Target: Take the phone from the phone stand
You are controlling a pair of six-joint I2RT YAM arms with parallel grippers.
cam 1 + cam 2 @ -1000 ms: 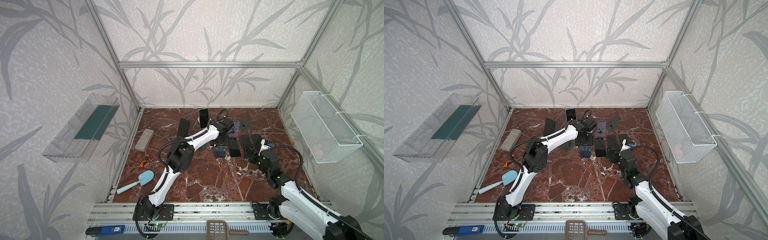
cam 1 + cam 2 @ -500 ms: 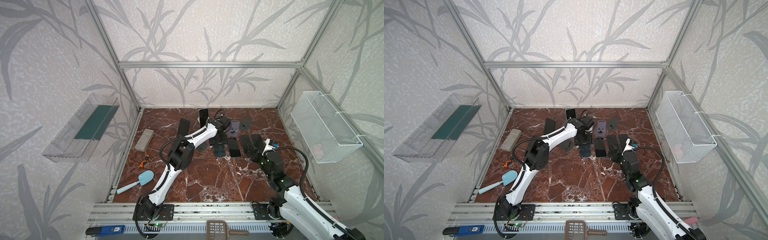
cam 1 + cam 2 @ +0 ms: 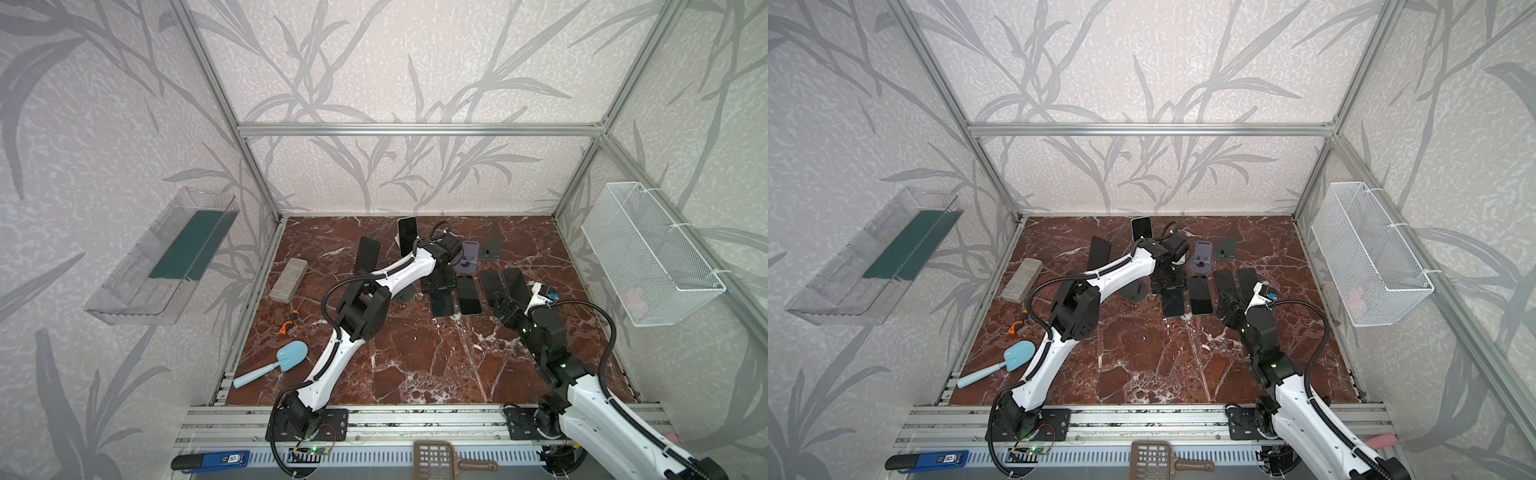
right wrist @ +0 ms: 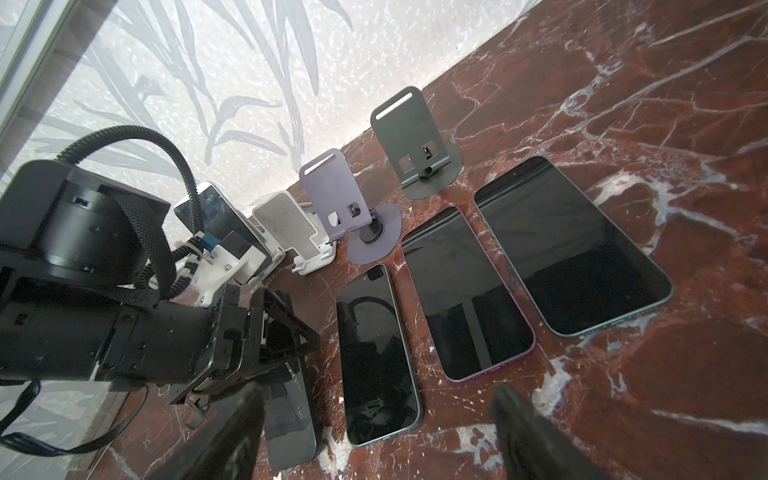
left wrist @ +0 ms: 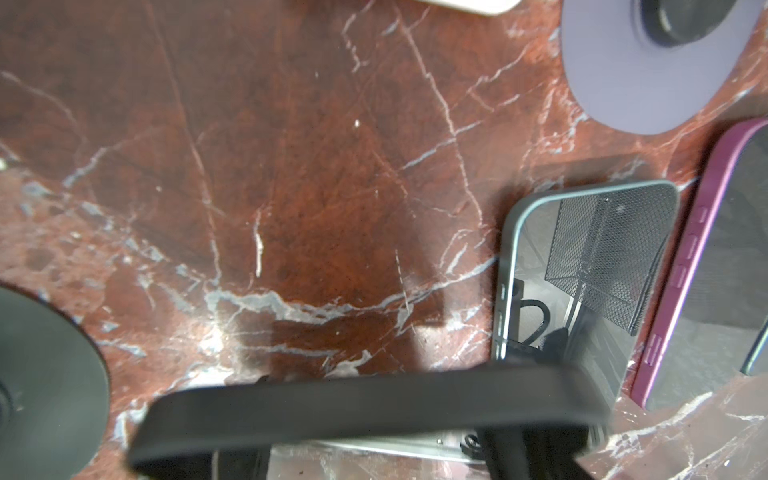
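Black phone (image 4: pixel 291 419) hangs clear of the phone stands (image 4: pixel 332 195), pinched in the jaws of the left gripper (image 4: pixel 270 370) just beside three flat phones (image 4: pixel 465 291); setting it down looks left, two propped phones (image 3: pixel 367 254) wait, and the right gripper (image 4: pixel 376 390) gapes empty.

A black phone (image 4: pixel 291 419), gripped at 1 end, slants toward the floor (image 4: pixel 623 374).
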